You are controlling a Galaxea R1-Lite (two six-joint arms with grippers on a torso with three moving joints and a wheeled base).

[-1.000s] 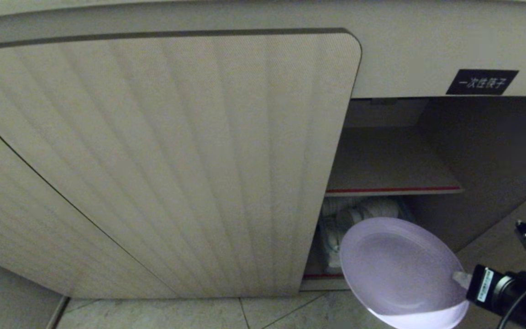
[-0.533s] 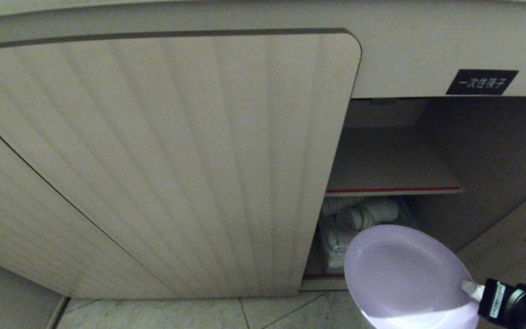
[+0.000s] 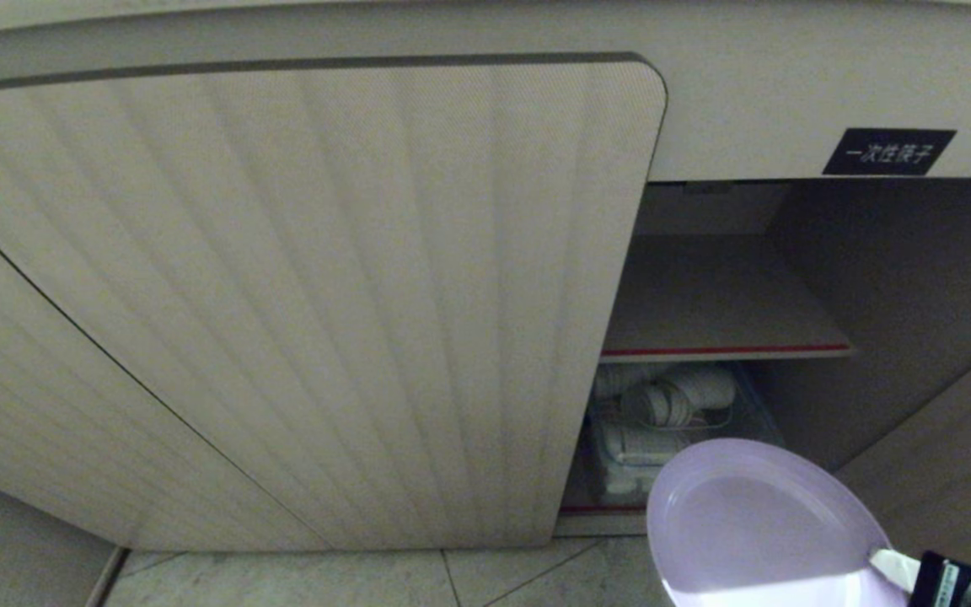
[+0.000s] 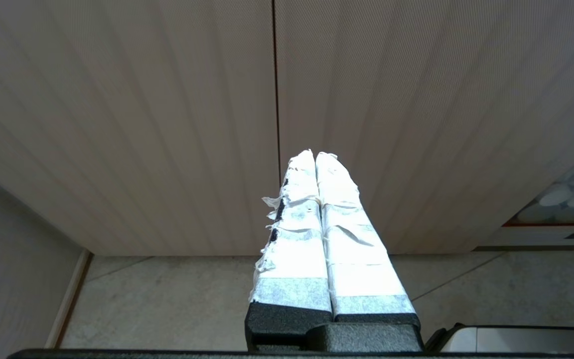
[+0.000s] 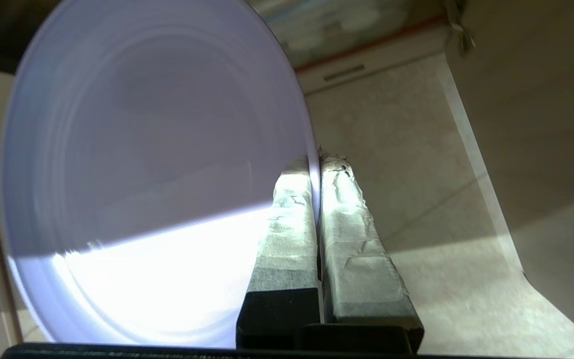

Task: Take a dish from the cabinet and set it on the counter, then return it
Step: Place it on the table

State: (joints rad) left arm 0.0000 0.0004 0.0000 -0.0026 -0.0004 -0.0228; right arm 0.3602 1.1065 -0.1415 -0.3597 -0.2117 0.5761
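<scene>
The plate (image 3: 764,523) has come a little further away from the cupboard (image 3: 789,287), its rim clamped in the right pincer (image 5: 318,167); the left pincer (image 4: 315,158) sits closed.

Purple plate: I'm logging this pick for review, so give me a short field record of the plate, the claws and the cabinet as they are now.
dish: purple plate, held in the air, outside the cabinet opening
right claw: shut on the plate's rim
left claw: shut, empty, facing the ribbed door
cabinet: open; red-edged shelf bare
below shelf: white items in a clear bin
label: black, above the opening
</scene>
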